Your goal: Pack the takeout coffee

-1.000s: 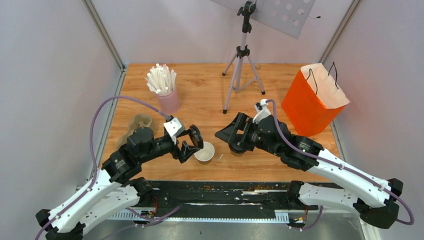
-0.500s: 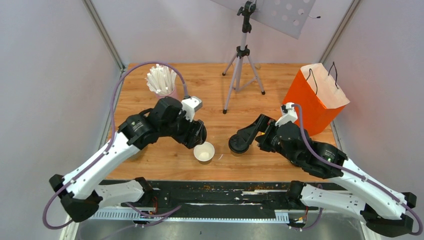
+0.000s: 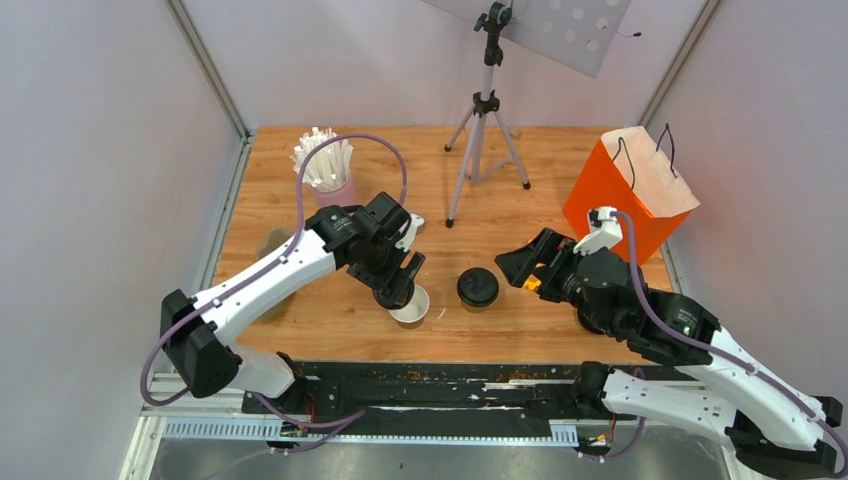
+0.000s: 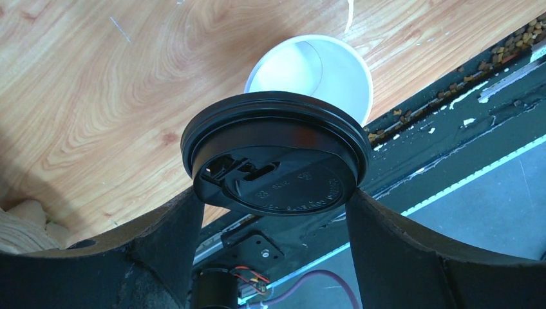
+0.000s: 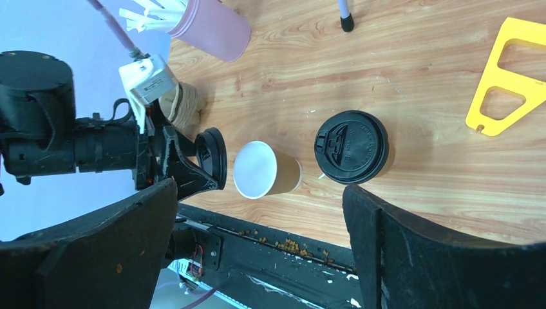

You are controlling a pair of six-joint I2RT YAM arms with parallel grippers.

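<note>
One black lid is seen clamped in the left gripper at wrist level, obscured overhead; right gripper spread wide, empty.

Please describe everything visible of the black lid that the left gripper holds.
The black round plastic lid is glossy, with a raised rim, a sip-hole tab and embossed lettering on top. The left gripper clamps it by opposite edges, steeply tilted. It hangs above the open kraft-brown paper cup, not yet on it.
</note>
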